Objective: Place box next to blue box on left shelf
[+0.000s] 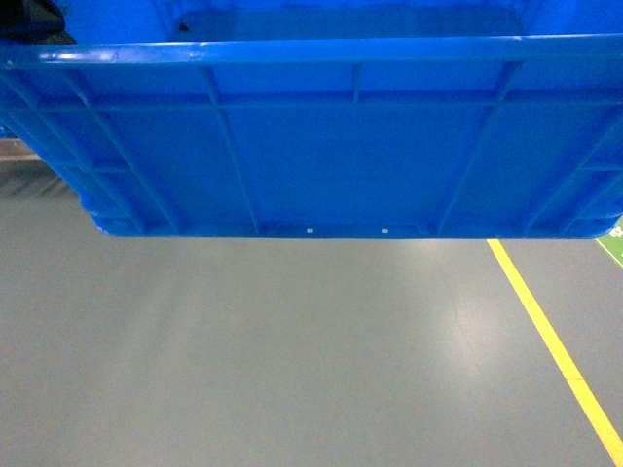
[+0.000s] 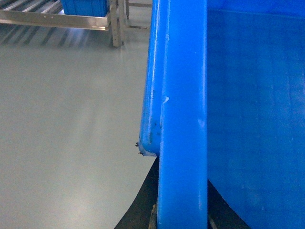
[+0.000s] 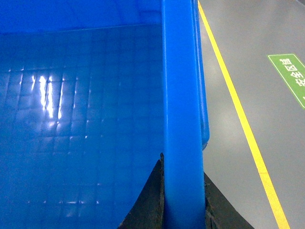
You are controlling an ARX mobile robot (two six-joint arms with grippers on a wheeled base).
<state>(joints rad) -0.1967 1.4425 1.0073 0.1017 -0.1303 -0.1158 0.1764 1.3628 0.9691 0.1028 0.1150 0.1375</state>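
The box (image 1: 331,146), a big bright-blue ribbed crate, hangs above the grey floor and fills the top half of the head view. My left gripper (image 2: 183,214) is shut on its left rim (image 2: 183,119), one black finger (image 2: 143,205) outside the wall and the other inside. My right gripper (image 3: 183,205) is shut on the right rim (image 3: 181,119) the same way, with a finger (image 3: 147,200) inside the crate. The left shelf (image 2: 52,20), a steel roller rack, shows far off at the top left of the left wrist view. The blue box (image 2: 86,6) sits on it.
A steel upright post (image 2: 116,24) stands at the shelf's right end. A yellow floor line (image 1: 555,341) runs along the right side, with a green floor marking (image 3: 290,76) beyond it. Grey floor (image 1: 292,360) lies below the held crate.
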